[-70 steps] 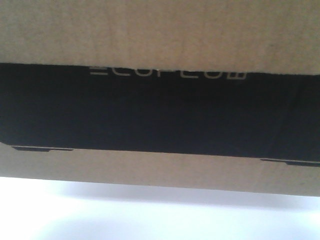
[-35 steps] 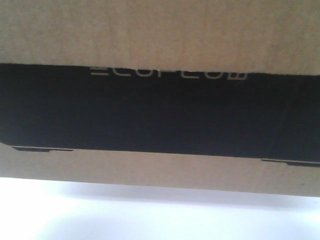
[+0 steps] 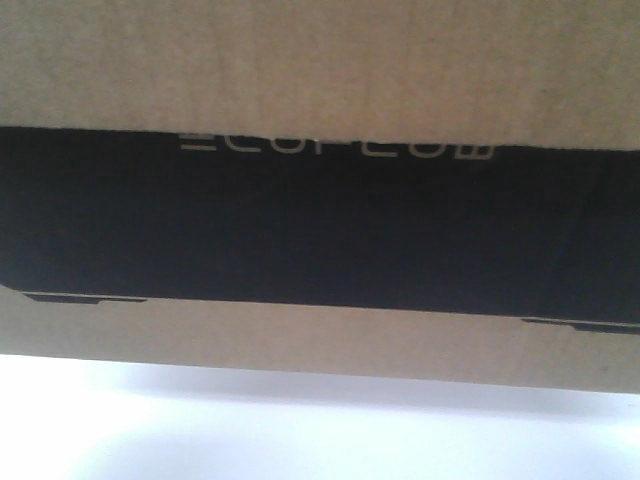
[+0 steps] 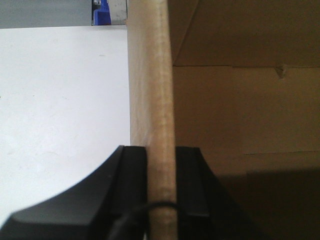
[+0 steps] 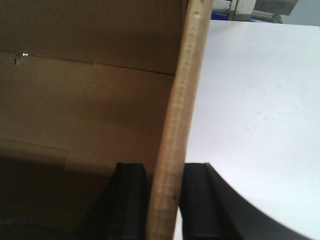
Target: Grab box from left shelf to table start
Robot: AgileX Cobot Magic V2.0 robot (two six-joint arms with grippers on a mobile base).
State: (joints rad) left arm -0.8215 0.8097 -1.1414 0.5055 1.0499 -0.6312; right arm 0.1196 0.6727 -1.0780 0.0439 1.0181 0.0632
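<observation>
The brown cardboard box (image 3: 320, 60) fills the front view, its black panel (image 3: 320, 230) carrying pale ECOFLOW lettering. Below its lower edge lies the white table (image 3: 300, 430) with the box's shadow on it; I cannot tell whether the box touches the table. My left gripper (image 4: 161, 150) is shut on the upright edge of one box wall (image 4: 152, 75), one black finger on each side. My right gripper (image 5: 164, 167) is shut on the opposite wall (image 5: 192, 75) in the same way. The box's brown inside shows in both wrist views. The left shelf is out of view.
White table surface stretches outside the box on the left (image 4: 60, 100) and on the right (image 5: 250, 100). A blue bin (image 4: 101, 15) stands beyond the table's far edge. Grey metal parts (image 5: 247, 7) show past the far edge in the right wrist view.
</observation>
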